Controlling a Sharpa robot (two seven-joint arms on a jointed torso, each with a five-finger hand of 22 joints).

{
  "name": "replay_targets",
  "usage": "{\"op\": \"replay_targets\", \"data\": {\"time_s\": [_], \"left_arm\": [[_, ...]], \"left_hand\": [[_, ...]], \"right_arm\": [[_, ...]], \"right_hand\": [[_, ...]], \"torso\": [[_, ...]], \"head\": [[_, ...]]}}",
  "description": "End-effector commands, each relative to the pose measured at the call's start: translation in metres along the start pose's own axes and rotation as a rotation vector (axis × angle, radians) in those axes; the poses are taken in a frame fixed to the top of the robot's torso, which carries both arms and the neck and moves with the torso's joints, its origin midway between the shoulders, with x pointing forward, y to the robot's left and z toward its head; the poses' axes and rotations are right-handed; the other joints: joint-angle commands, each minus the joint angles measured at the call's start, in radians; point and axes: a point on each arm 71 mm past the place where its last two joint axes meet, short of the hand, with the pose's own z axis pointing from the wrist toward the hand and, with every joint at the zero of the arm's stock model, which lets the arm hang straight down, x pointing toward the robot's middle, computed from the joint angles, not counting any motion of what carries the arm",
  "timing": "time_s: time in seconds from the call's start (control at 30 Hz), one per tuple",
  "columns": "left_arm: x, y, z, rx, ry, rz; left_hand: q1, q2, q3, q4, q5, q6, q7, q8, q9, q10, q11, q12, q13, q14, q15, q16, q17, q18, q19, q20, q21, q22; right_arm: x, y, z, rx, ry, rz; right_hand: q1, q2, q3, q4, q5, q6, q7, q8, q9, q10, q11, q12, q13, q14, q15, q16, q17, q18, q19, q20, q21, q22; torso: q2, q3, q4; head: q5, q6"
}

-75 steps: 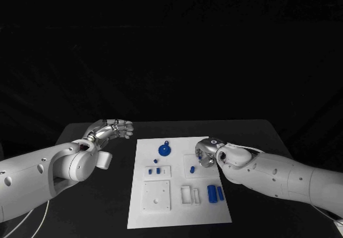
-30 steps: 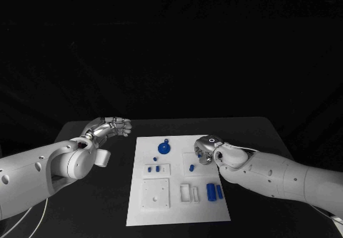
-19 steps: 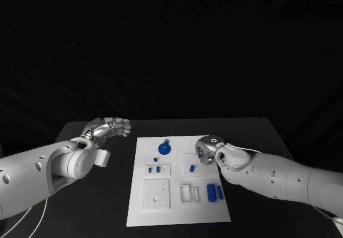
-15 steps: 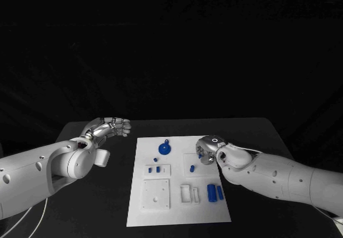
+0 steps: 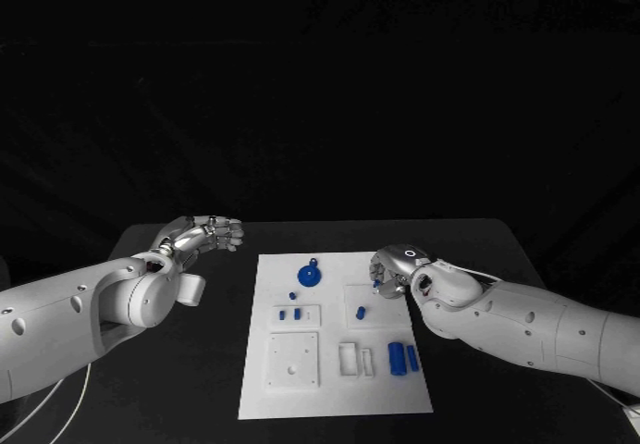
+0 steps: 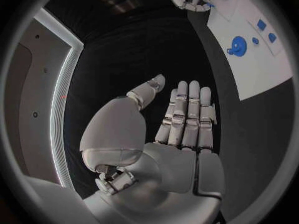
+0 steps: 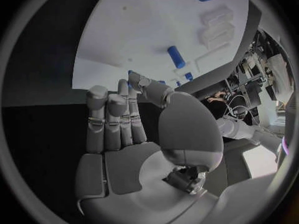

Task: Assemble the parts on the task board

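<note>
- While you look at the white task board (image 5: 334, 388) in the middle of the black table (image 5: 494, 245), start at its left side: your left hand (image 5: 203, 234) hangs over the dark table, beside the board's far left corner, not touching it.
- Your left hand holds nothing. From its wrist, the fingers (image 6: 187, 112) are stretched out flat, side by side.
- On the board you can find the round blue part (image 5: 308, 277) near the far edge, two tiny blue parts (image 5: 289, 314) in the middle, a small blue peg (image 5: 362, 314) just right of them, and a fat blue cylinder (image 5: 396, 358) near the board's right edge.
- Your right hand (image 5: 389, 275) sits over the board's right side, just past the small blue peg. Its fingertips pinch something small and blue.
- I think you are at the picking-up step. Next, you need to lift the small blue part in the right hand's fingertips and carry it.
- Compared with a moment ago, your left hand has not opened or closed, and your right hand has moved slightly toward the board's far right side.
</note>
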Motion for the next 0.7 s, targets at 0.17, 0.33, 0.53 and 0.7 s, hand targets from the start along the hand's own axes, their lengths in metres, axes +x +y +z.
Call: {"op": "replay_targets", "data": {"time_s": [0.17, 0.33, 0.53, 0.7], "left_arm": [[0.000, -0.001, 0.002, 0.005, -0.005, -0.008], [0.001, -0.001, 0.003, 0.007, -0.007, -0.013], [0.003, -0.002, 0.005, 0.007, -0.011, -0.011], [0.007, -0.003, 0.008, 0.011, -0.008, -0.011]], "left_hand": [[-0.002, 0.010, -0.006, 0.000, -0.002, -0.007, 0.001, 0.002, -0.001, -0.007, -0.003, 0.001, -0.001, -0.003, 0.005, -0.006, 0.002, 0.013, 0.000, 0.005, -0.005, 0.000], [-0.002, 0.009, -0.006, 0.000, -0.002, -0.007, 0.001, 0.003, -0.001, -0.007, -0.003, 0.001, -0.002, -0.004, 0.005, -0.007, 0.002, 0.013, 0.000, 0.005, -0.005, 0.000], [-0.001, 0.009, -0.006, 0.000, -0.002, -0.006, 0.001, 0.003, -0.001, -0.007, -0.004, 0.002, -0.002, -0.004, 0.005, -0.008, 0.002, 0.014, 0.001, 0.006, -0.006, 0.001], [-0.001, 0.009, -0.006, 0.000, -0.002, -0.006, 0.001, 0.004, -0.001, -0.007, -0.004, 0.002, -0.002, -0.005, 0.005, -0.009, 0.003, 0.014, 0.001, 0.006, -0.006, 0.001]], "right_arm": [[-0.014, 0.018, -0.003, -0.051, -0.025, 0.054], [-0.020, 0.037, -0.004, -0.099, -0.028, 0.073], [-0.022, 0.069, -0.003, -0.169, -0.020, 0.088], [-0.022, 0.097, -0.002, -0.230, -0.016, 0.096]], "right_hand": [[-0.008, 0.001, 0.008, 0.000, 0.003, 0.006, 0.002, 0.002, 0.002, 0.050, 0.005, 0.001, 0.002, 0.005, -0.002, 0.000, -0.001, 0.065, 0.001, -0.007, 0.006, 0.021], [-0.009, 0.000, 0.009, -0.001, 0.004, 0.006, 0.002, 0.002, 0.002, 0.050, 0.005, 0.001, 0.003, 0.005, -0.002, 0.000, -0.002, 0.065, 0.001, -0.007, 0.007, 0.021], [-0.009, 0.001, 0.009, -0.001, 0.006, 0.006, 0.002, 0.002, 0.003, 0.050, 0.005, 0.000, 0.004, 0.006, -0.002, 0.000, -0.002, 0.065, 0.002, -0.008, 0.007, 0.021], [-0.010, 0.001, 0.010, -0.001, 0.007, 0.006, 0.002, 0.002, 0.003, 0.050, 0.005, 0.000, 0.005, 0.006, -0.002, -0.001, -0.002, 0.065, 0.002, -0.008, 0.008, 0.021]], "torso": [[0.000, -0.0002, -0.0002], [0.000, -0.0009, 0.0005], [0.001, -0.0013, 0.0029], [0.000, -0.0020, 0.0012]], "head": [[0.006, 0.007], [0.018, 0.010], [0.041, 0.027], [0.061, 0.016]]}}
